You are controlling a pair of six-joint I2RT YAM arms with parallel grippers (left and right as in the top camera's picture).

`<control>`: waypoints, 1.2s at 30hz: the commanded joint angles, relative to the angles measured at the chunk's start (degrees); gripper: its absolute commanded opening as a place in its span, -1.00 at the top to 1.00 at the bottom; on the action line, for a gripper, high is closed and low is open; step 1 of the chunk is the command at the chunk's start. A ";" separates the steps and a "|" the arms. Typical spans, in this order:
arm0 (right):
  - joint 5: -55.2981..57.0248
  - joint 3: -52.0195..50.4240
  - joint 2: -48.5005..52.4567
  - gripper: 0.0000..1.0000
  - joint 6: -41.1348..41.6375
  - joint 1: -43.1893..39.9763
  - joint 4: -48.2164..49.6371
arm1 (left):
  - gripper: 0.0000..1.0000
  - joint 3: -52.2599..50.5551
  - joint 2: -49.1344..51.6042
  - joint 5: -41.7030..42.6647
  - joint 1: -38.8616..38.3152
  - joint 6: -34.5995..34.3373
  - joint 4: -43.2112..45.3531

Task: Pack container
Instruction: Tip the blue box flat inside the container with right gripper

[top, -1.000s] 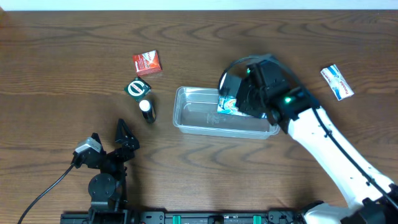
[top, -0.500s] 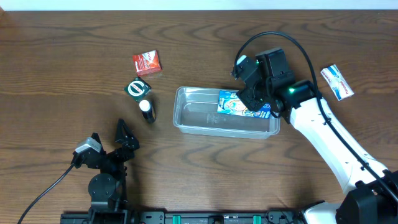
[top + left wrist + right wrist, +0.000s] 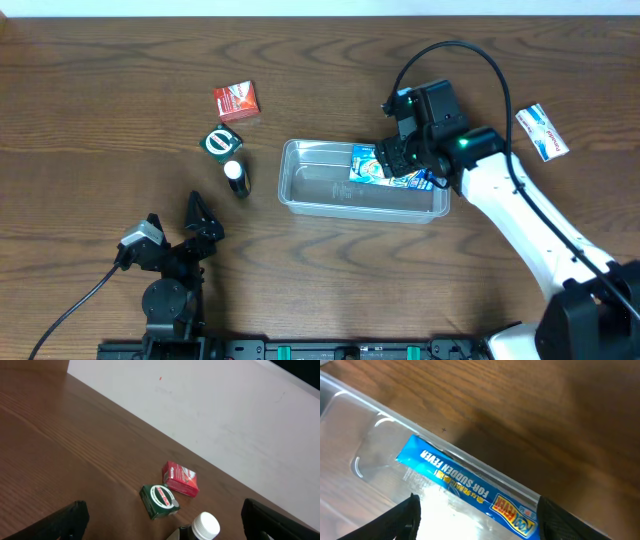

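Note:
The clear plastic container (image 3: 320, 190) lies at the table's middle. A blue box (image 3: 371, 166) lies inside its right end, against the far wall; in the right wrist view it (image 3: 470, 492) shows through the container's rim (image 3: 365, 405). My right gripper (image 3: 405, 160) hovers over that end, open, its fingers wide on either side of the box (image 3: 480, 525) and not touching it. My left gripper (image 3: 196, 226) rests near the front left, open and empty (image 3: 165, 530).
A red box (image 3: 237, 101), a green box (image 3: 222, 142) and a dark bottle with a white cap (image 3: 236, 177) sit left of the container; the left wrist view shows them too (image 3: 180, 479) (image 3: 159, 501) (image 3: 205, 525). A blue-and-white box (image 3: 541, 131) lies at the far right.
My right gripper has come down a little over the container. The blue box stays lying in the container's right end. The left arm has not moved.

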 commanded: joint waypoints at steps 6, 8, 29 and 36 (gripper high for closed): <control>-0.52 0.79 2.45 -0.19 8.00 0.26 0.13 | -0.96 -1.31 -0.35 -0.26 0.28 0.59 -1.81; -0.52 0.79 2.45 -0.11 8.00 0.26 0.28 | -0.96 -1.31 -0.35 -0.26 0.28 0.59 -1.81; 2.95 0.76 4.31 0.97 8.39 0.20 2.62 | -0.96 -1.31 -0.35 -0.26 0.28 0.59 -1.81; 3.82 0.76 5.40 0.97 8.39 0.20 3.61 | -0.96 -1.31 -0.35 -0.26 0.28 0.59 -1.81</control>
